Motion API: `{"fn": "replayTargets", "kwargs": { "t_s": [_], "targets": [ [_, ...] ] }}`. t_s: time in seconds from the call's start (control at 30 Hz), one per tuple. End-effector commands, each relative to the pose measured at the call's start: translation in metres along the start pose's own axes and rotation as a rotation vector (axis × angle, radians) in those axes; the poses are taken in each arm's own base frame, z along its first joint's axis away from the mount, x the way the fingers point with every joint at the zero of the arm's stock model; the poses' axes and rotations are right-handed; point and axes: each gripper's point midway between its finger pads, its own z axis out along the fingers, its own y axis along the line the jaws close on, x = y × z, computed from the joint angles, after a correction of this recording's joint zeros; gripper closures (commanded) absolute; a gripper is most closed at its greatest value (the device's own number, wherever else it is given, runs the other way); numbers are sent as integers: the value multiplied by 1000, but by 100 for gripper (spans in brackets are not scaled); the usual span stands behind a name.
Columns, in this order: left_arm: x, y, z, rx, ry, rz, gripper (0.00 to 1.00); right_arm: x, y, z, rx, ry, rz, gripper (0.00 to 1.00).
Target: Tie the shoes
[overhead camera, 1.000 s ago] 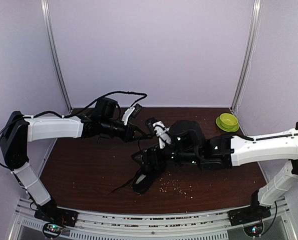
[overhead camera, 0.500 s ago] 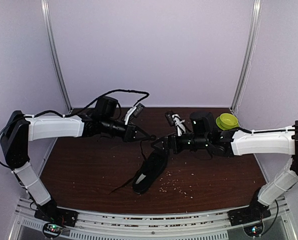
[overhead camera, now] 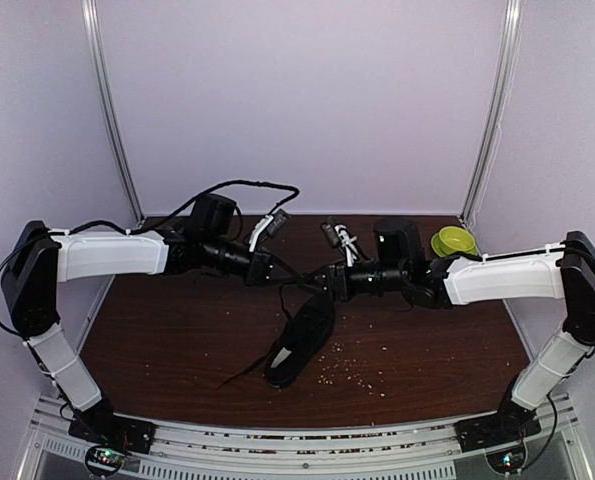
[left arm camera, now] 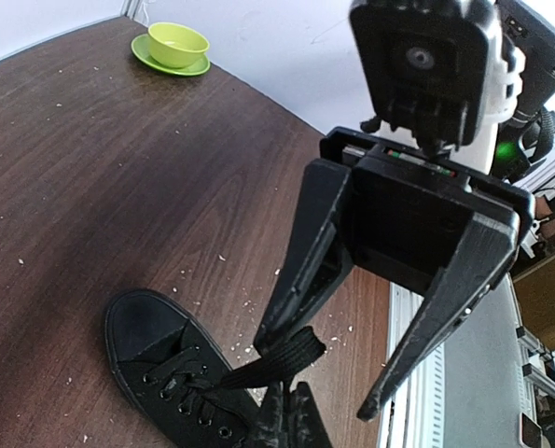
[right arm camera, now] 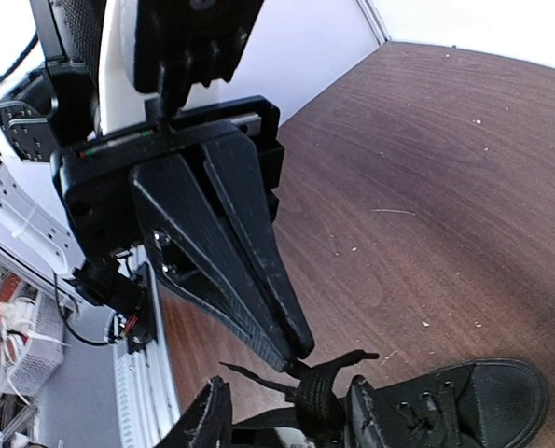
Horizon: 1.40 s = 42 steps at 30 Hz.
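Note:
The black shoe lies on the brown table, toe towards the back edge. One black lace rises from its eyelets. My left gripper is shut on that lace just above the shoe. My right gripper faces it tip to tip. In the right wrist view the lace stands between the right fingers, which are still apart, with gaps on both sides. The left gripper pinches the lace right in front of them.
A green bowl on a saucer stands at the back right. Another lace end trails left of the shoe on the table. Pale crumbs are scattered to the right of the shoe.
My right gripper has swung back to meet the left gripper at the lace. Its jaws have narrowed around the lace. The left arm has barely moved.

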Motion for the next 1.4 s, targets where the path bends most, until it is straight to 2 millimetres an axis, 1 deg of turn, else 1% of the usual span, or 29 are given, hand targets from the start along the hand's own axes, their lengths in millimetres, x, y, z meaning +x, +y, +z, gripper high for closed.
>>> {"fn": "replayTargets", "kwargs": {
  "t_s": [0.0, 0.13, 0.17, 0.2, 0.27, 0.3, 0.37, 0.4, 0.43, 0.53, 0.67, 0.77, 0.83, 0.93, 1.03, 1.2, 1.3, 1.37],
  "targets": [
    [-11, -11, 2, 49, -17, 54, 100, -15, 7, 2, -49, -42, -25, 64],
    [-9, -10, 1, 43, -15, 52, 100, -18, 8, 3, -57, -40, -27, 97],
    [-9, -10, 1, 37, -15, 52, 100, -18, 7, 2, -47, -42, -28, 100],
    [-5, -8, 0, 29, -12, 47, 90, -18, 4, 0, -30, -47, -27, 100],
    [3, -5, 0, 11, -3, 33, 60, -17, 0, -6, 4, -59, -24, 100],
    [11, -2, 0, 0, 6, 23, 52, -16, -2, -10, 20, -67, -22, 100],
    [31, 6, 0, -30, 31, -3, 40, -14, -4, -18, 44, -81, -17, 100],
    [42, 10, 1, -40, 45, -17, 36, -9, -7, -22, 57, -84, -10, 100],
    [52, 13, 2, -47, 55, -31, 35, -9, -9, -26, 70, -94, -6, 100],
    [80, 14, 10, -49, 95, -52, 35, -5, -10, -34, 86, -107, 10, 100],
    [109, 16, 24, -44, 168, -65, 36, -5, -8, -42, 90, -132, 22, 100],
    [121, 19, 28, -50, 195, -75, 39, -6, -8, -45, 98, -140, 25, 100],
    [126, 22, 29, -55, 205, -80, 47, -6, -8, -46, 101, -141, 26, 100],
    [134, 26, 31, -68, 225, -90, 66, -6, -8, -48, 104, -144, 24, 100],
    [139, 29, 31, -79, 235, -94, 79, -5, -9, -50, 115, -144, 26, 100],
    [142, 33, 26, -123, 242, -90, 92, -1, -13, -59, 155, -149, 34, 100],
    [143, 34, 22, -145, 241, -88, 96, 5, -21, -69, 215, -150, 49, 100],
    [144, 35, 20, -158, 242, -89, 100, 7, -25, -80, 255, -167, 60, 100]
  ]
}}
